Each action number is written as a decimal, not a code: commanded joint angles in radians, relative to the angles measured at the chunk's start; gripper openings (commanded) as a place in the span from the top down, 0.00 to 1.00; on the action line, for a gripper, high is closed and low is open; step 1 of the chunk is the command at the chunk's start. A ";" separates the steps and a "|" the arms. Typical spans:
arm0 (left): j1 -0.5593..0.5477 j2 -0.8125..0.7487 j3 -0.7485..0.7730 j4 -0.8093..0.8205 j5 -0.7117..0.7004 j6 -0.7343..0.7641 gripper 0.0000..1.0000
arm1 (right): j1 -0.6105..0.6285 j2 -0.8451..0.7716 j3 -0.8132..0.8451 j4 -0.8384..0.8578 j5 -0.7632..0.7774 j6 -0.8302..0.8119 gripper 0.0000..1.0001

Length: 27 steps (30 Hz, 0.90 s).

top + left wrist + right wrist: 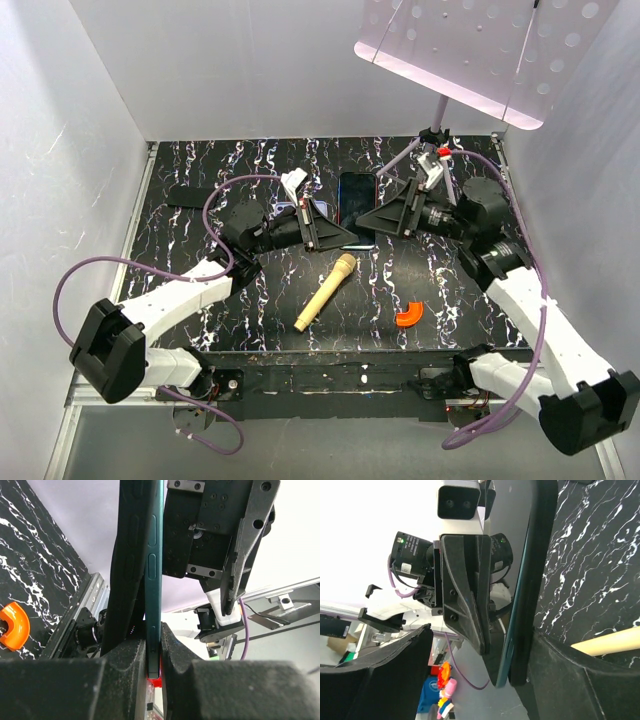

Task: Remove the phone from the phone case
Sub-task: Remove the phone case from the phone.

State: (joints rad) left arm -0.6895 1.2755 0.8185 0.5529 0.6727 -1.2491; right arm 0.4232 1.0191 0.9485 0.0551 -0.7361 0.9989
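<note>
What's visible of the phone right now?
The phone is a thin slab with rounded corners and a glossy dark screen facing the top camera. Edge-on in the left wrist view, its frame looks teal, with a long side button. It sits between the two grippers: the left gripper is shut on one end, and the right gripper is open, one finger against its edge. A dark layer with button bumps lies along one face; what it is I cannot tell.

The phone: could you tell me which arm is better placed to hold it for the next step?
Probably the left: the left gripper is shut on the phone at its edge, while the right gripper stands open beside it, gripping nothing.
</note>
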 commanded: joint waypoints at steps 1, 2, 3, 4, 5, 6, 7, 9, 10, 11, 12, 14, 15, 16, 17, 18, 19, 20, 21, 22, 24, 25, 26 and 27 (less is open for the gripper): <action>0.019 -0.053 0.074 0.055 -0.031 0.005 1.00 | -0.026 -0.115 0.061 -0.120 0.009 -0.097 0.20; 0.021 -0.053 0.080 0.055 -0.032 0.002 1.00 | -0.027 -0.135 0.050 -0.115 0.018 -0.094 0.19; 0.025 -0.053 0.085 0.058 -0.036 -0.007 1.00 | -0.027 -0.157 0.035 -0.112 0.039 -0.092 0.19; 0.025 -0.056 0.090 0.059 -0.042 -0.016 1.00 | -0.027 -0.180 0.015 -0.112 0.068 -0.088 0.19; 0.028 -0.057 0.093 0.061 -0.051 -0.029 1.00 | -0.027 -0.204 -0.011 -0.110 0.102 -0.085 0.21; 0.028 -0.059 0.094 0.070 -0.061 -0.042 1.00 | -0.029 -0.229 -0.037 -0.097 0.127 -0.069 0.27; 0.028 -0.062 0.096 0.076 -0.070 -0.053 1.00 | -0.029 -0.250 -0.078 -0.068 0.142 -0.047 0.32; 0.027 -0.073 0.099 0.081 -0.096 -0.073 1.00 | -0.027 -0.284 -0.138 0.029 0.152 -0.016 0.43; 0.027 -0.079 0.097 0.079 -0.110 -0.084 1.00 | -0.026 -0.287 -0.154 0.040 0.155 -0.007 0.44; 0.028 -0.082 0.090 0.088 -0.125 -0.096 1.00 | -0.024 -0.290 -0.166 0.057 0.158 0.000 0.44; 0.027 -0.087 0.084 0.100 -0.137 -0.111 1.00 | -0.024 -0.292 -0.171 0.066 0.159 0.003 0.44; 0.027 -0.093 0.067 0.128 -0.166 -0.140 1.00 | -0.021 -0.292 -0.177 0.090 0.158 0.001 0.44; 0.027 -0.091 0.065 0.137 -0.170 -0.153 1.00 | -0.017 -0.292 -0.180 0.106 0.161 0.006 0.44; 0.027 -0.091 0.058 0.148 -0.177 -0.165 1.00 | -0.015 -0.289 -0.185 0.115 0.165 0.013 0.45; 0.027 -0.088 0.054 0.168 -0.182 -0.179 1.00 | -0.011 -0.283 -0.188 0.132 0.168 0.020 0.45; 0.027 -0.082 0.053 0.183 -0.183 -0.190 1.00 | -0.009 -0.277 -0.188 0.141 0.170 0.023 0.45; 0.028 -0.079 0.051 0.196 -0.186 -0.202 1.00 | -0.006 -0.266 -0.188 0.144 0.176 0.029 0.46; 0.027 -0.074 0.050 0.208 -0.186 -0.210 1.00 | -0.006 -0.254 -0.188 0.155 0.175 0.036 0.47; 0.028 -0.070 0.048 0.217 -0.186 -0.219 1.00 | -0.006 -0.246 -0.188 0.176 0.172 0.043 0.49; 0.028 -0.070 0.047 0.225 -0.186 -0.225 1.00 | -0.003 -0.234 -0.188 0.196 0.170 0.052 0.49; 0.027 -0.068 0.047 0.223 -0.188 -0.225 1.00 | 0.005 -0.215 -0.185 0.239 0.165 0.066 0.53; 0.027 -0.071 0.047 0.217 -0.190 -0.220 1.00 | 0.011 -0.205 -0.177 0.249 0.167 0.067 0.53; 0.028 -0.073 0.045 0.213 -0.188 -0.217 1.00 | 0.015 -0.198 -0.171 0.253 0.170 0.067 0.53; 0.027 -0.073 0.045 0.208 -0.188 -0.217 1.00 | 0.025 -0.191 -0.168 0.268 0.168 0.067 0.53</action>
State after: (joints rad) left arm -0.6647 1.2453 0.8577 0.6823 0.5102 -1.4570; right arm 0.4252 0.8101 0.7563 0.1936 -0.5770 1.0458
